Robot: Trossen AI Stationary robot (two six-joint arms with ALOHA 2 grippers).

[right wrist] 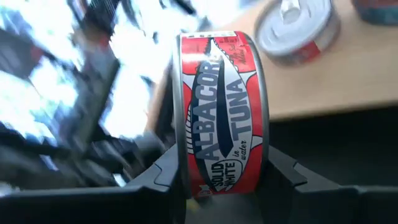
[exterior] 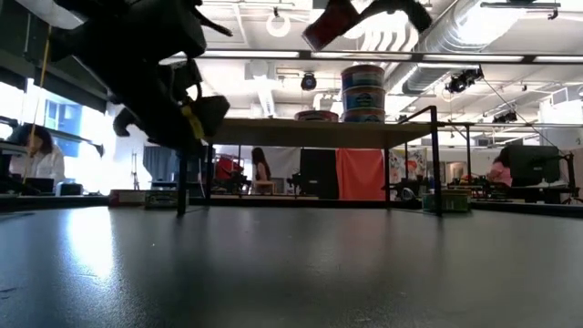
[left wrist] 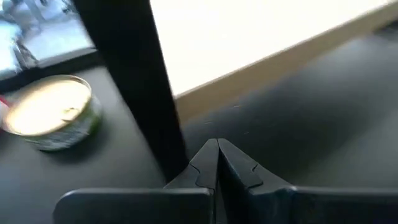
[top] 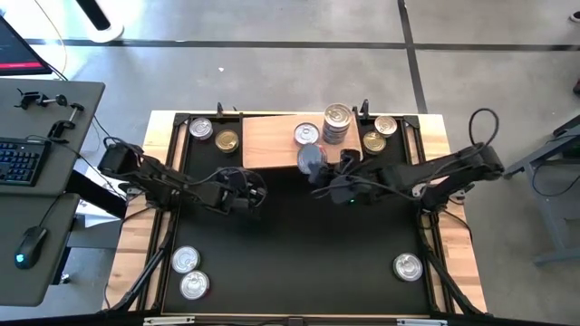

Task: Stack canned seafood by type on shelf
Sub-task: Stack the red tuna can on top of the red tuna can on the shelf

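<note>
The shelf (top: 272, 140) is a light wooden board on thin black legs at the far middle of the black mat. On it sit a single can (top: 306, 134) and a stack of bluish cans (exterior: 363, 91). My right gripper (top: 314, 165) is shut on a red-labelled tuna can (right wrist: 221, 112), above the shelf's near edge. My left gripper (left wrist: 217, 155) is shut on nothing and hangs low over the mat, near the shelf's left front leg (left wrist: 134, 81). A green-labelled can (left wrist: 53, 112) stands beyond that leg. My right gripper pinches the red tuna can by its two flat faces, one finger (right wrist: 168, 177) on each, so the side label (right wrist: 224, 93) faces the wrist camera. The fingers come from the table's right side, slanting down. The can is held roughly flat, lifted clear of shelf and mat.
Two cans (top: 200, 129) (top: 227, 141) stand left of the shelf and two (top: 385, 125) (top: 374, 141) to its right. Two more (top: 186, 260) (top: 194, 285) lie at the near left and one (top: 408, 266) at the near right. A desk with a keyboard (top: 23, 161) stands left of the table.
</note>
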